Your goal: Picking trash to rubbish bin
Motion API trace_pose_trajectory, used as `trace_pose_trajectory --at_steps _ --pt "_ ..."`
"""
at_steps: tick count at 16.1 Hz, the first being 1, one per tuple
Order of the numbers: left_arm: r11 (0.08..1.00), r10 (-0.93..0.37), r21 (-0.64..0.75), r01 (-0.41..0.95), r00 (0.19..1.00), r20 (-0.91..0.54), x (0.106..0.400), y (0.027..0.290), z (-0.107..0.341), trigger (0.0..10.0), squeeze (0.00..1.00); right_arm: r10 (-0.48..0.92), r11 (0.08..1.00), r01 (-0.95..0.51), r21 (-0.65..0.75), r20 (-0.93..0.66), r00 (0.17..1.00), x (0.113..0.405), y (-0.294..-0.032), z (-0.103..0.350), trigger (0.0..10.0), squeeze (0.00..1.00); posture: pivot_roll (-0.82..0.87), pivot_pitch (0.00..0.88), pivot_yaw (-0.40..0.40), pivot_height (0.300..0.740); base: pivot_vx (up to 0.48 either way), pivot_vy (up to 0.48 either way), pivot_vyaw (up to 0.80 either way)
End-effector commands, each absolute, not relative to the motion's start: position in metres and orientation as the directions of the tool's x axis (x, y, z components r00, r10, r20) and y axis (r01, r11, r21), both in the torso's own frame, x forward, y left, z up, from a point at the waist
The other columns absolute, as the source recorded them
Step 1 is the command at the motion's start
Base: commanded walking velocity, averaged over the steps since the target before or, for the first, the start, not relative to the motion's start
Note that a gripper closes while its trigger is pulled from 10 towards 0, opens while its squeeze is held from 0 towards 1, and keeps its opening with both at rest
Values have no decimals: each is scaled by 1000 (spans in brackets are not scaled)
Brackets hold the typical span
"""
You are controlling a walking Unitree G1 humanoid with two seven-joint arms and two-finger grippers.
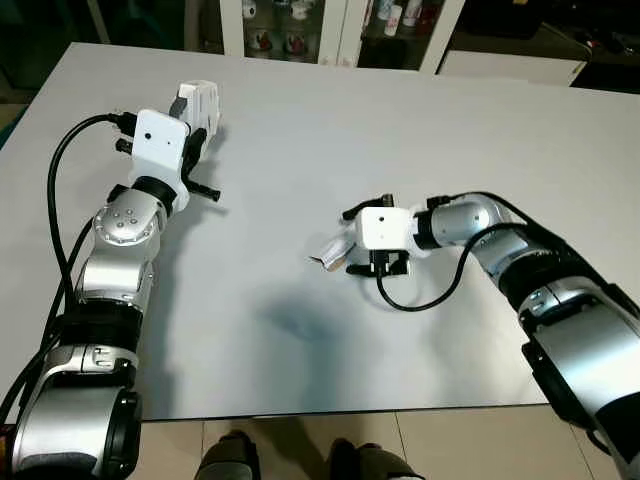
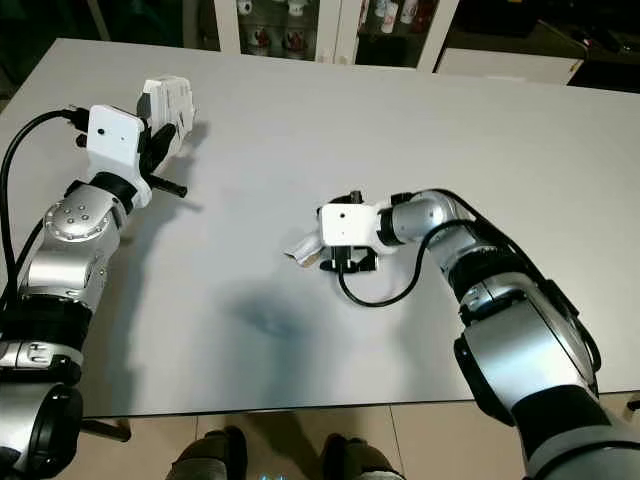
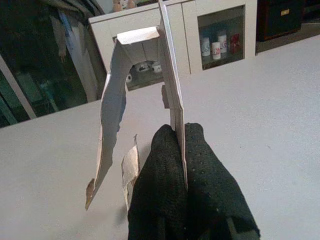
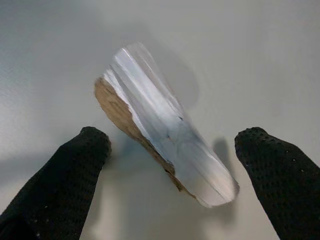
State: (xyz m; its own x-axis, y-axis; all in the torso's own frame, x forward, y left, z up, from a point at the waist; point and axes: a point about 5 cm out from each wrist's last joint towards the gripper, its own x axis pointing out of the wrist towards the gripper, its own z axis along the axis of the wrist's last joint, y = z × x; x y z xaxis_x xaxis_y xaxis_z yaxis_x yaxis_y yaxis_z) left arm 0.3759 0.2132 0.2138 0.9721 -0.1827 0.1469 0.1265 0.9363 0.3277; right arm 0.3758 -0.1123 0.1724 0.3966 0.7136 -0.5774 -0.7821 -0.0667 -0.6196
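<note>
Standing at the near edge of a white table [image 1: 300, 120], both arms reaching out over it. Left gripper [image 3: 181, 150] raised over the table's far left part, fingers pressed tight together and pinching a torn white cardboard box [image 3: 142, 85], holding it upright. Box wall gripped between the two black pads; a ragged strip hanging loose beside it.

Right gripper [image 4: 172, 150] lying low over the middle of the table, fingers spread wide on either side of a small torn scrap of card [image 4: 160, 135], white on one face and brown along its ripped edge. Scrap tilting between the fingers, touching neither; possibly resting on the table by one end, though hard telling from this angle. Scrap poking out just left of the right gripper in the head views [image 1: 330, 250].

Glass-fronted cabinet [image 1: 300, 30] standing beyond the far edge.
</note>
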Motion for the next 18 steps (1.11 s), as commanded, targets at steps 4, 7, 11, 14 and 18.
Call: trace_pose_trajectory --at_steps 4,7,11,14,18 --pt "937 -191 323 134 970 150 374 211 216 10000 0 662 -95 -791 -605 -632 403 378 -114 172 10000 0 7 174 -146 740 0 0 0" --pt "937 -197 321 140 968 154 372 210 218 10000 0 621 -144 -794 -590 -679 392 378 -115 166 10000 0 9 180 -155 740 0 0 0" --pt "935 -209 321 151 965 156 370 206 219 10000 0 594 -183 -803 -567 -715 370 377 -115 165 0 0 9 185 -164 740 0 0 0" --pt "933 -216 325 158 965 152 369 206 220 10000 0 585 -185 -809 -558 -724 366 376 -117 162 0 0 10 186 -160 740 0 0 0" --pt "927 -237 331 178 960 149 369 200 223 10000 0 582 -194 -819 -540 -735 347 374 -117 159 0 0 12 191 -153 740 0 0 0"
